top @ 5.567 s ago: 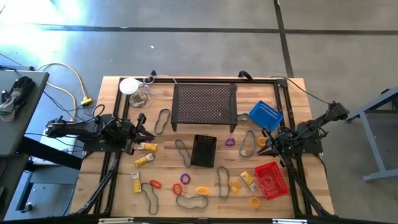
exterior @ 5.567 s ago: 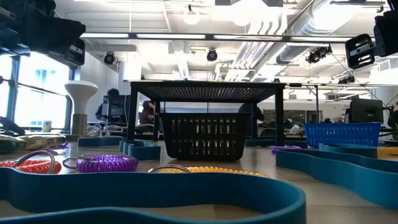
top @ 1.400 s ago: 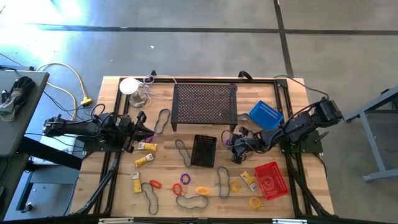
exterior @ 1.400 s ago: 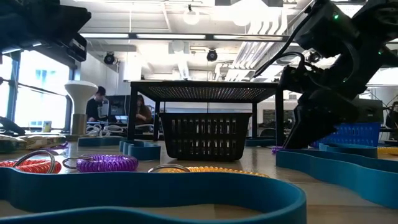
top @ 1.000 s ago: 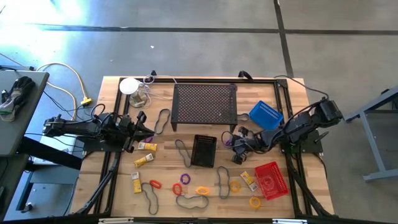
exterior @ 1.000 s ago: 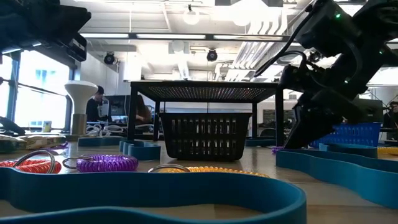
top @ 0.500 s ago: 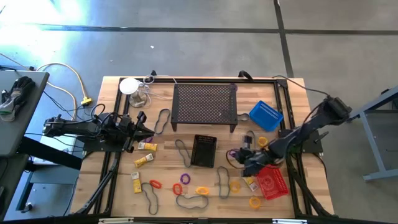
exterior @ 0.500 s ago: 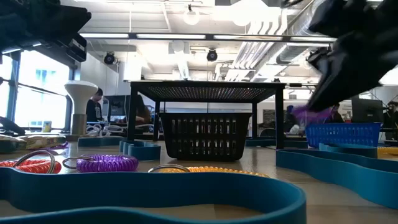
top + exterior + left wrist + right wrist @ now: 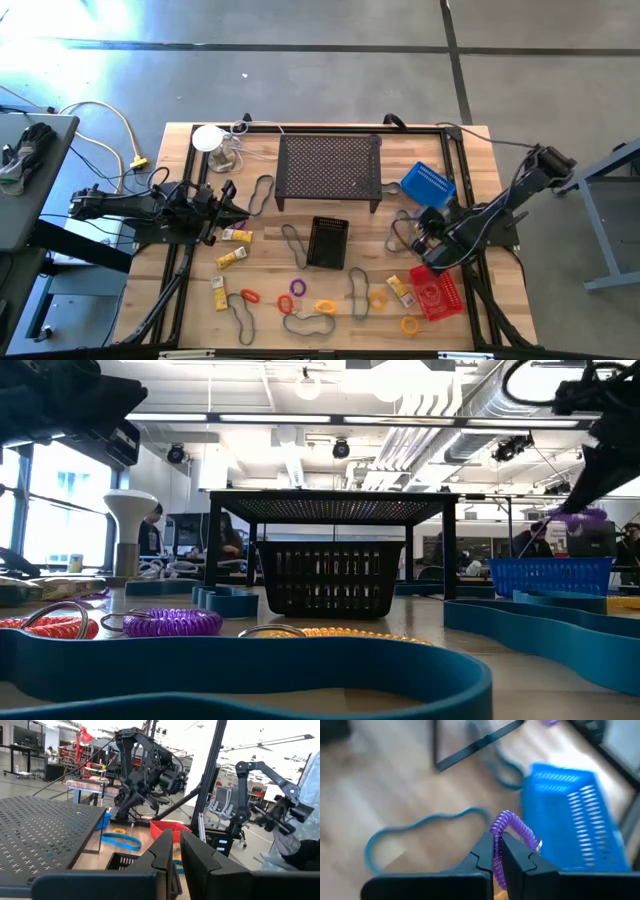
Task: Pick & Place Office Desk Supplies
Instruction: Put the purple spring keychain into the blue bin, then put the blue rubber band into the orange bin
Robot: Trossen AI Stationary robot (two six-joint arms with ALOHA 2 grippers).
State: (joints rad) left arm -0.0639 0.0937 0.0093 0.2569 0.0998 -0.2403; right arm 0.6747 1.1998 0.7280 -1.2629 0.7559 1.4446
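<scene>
Bright overhead lighting, window glare, blurred right wrist view

I see a purple curly ring pinched up in the air. Other rings, yellow packets and band loops lie flat on the table.

A purple coiled ring sits between the dark fingers of the right tool. The basket beyond is blue mesh, the rubber-band loop teal, the table pale wood, the stand black and perforated.
</scene>
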